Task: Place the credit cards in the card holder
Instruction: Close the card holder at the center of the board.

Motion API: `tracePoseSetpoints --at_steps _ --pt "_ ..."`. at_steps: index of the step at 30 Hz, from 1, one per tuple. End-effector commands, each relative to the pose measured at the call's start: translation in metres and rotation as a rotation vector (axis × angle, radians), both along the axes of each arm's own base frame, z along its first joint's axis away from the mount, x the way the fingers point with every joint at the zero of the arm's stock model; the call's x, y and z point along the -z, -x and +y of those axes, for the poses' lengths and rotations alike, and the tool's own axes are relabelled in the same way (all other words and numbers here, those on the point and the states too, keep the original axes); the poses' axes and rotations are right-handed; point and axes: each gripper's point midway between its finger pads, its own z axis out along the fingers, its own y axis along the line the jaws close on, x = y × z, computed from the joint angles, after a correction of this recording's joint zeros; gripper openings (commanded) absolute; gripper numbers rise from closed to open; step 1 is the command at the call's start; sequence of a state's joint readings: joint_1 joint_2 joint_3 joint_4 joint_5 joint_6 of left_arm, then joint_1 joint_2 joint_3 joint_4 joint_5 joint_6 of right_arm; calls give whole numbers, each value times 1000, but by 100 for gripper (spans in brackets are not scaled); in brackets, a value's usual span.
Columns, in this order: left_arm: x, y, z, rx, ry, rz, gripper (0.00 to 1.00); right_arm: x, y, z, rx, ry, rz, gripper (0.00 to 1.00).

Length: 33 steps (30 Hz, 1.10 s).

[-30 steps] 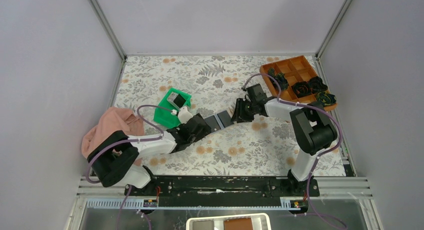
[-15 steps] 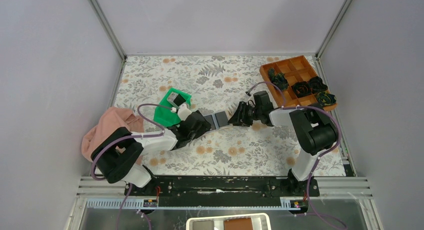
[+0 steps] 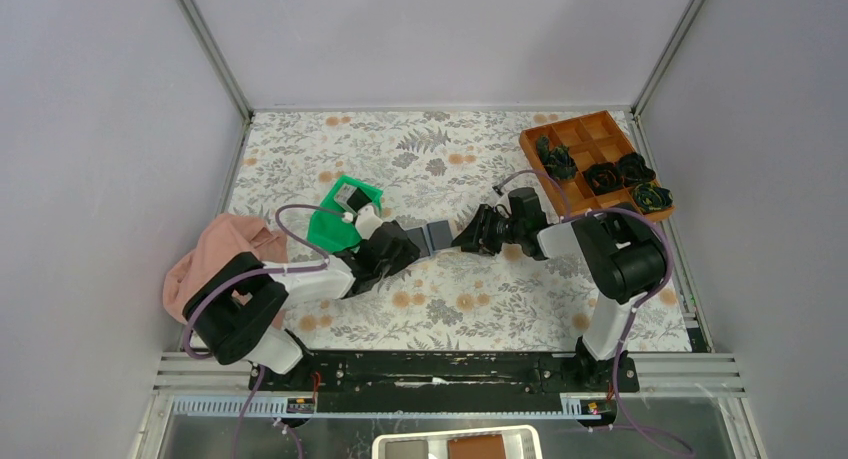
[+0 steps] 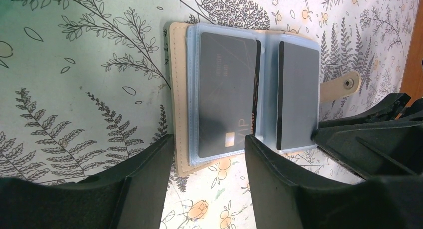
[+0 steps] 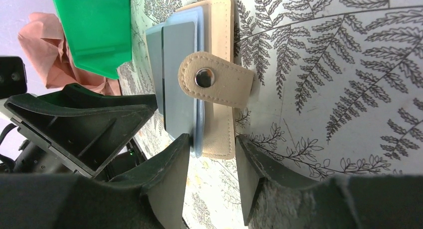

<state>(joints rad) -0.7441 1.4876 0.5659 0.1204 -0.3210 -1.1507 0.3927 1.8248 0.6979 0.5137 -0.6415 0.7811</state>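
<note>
Lying open and flat on the worktop (image 3: pixel 420 149), midway between the two arms: card holder (image 4: pixel 268 89), tan cover down, blue sleeves up.

Contents: one dark card (image 4: pixel 227 94) in one sleeve; one grey card (image 4: pixel 298 94) in the next, on the side of the tab (image 5: pixel 214 79). Both look seated. Which edge is the sleeve mouth cannot be told.

Left gripper (image 4: pixel 208 144): jaws apart, low over the holder's near edge. One finger sits beside the cover's outer edge, the other at the fold between the two cards. Nothing clamped.

Right gripper (image 5: pixel 212 139): jaws apart, astride the opposite edge just below the tab. No clamp shows.

Tab: projects from the outer edge toward the right gripper, snap up.

Tray (image 3: pixel 330 229): green, just beyond the left gripper. It holds a small grey item, possibly a further card but too small to tell.

Hazards, as judged:
1. A pinch taking sleeve and card together would drag the dark card back out on any lift.
2. The holder is light and unanchored, so a push from either finger could slide it, spin it, or flip one half shut.
3. The grippers sit nearly face to face across a small item, and their fingers could knock together if both advance.
4. The raised tab may snag a right finger.
5. The soft sleeves may buckle under a downward press and hide the slot.
</note>
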Motion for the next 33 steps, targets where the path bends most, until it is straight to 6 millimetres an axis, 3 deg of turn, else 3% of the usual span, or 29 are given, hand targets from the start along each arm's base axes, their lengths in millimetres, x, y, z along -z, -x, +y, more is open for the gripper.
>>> tracePoseSetpoints --at_steps 1,12,20,33 --pt "21 8 8 30 -58 65 61 -11 -1 11 -17 -72 -25 46" --pt "32 11 15 38 -112 121 58 -51 -13 17 -2 -146 -132 46" --pt "34 10 20 37 -129 127 57 -67 -20 19 -2 -149 -175 46" --pt "30 5 15 49 -115 122 56 -35 -23 24 -47 -39 -121 45"
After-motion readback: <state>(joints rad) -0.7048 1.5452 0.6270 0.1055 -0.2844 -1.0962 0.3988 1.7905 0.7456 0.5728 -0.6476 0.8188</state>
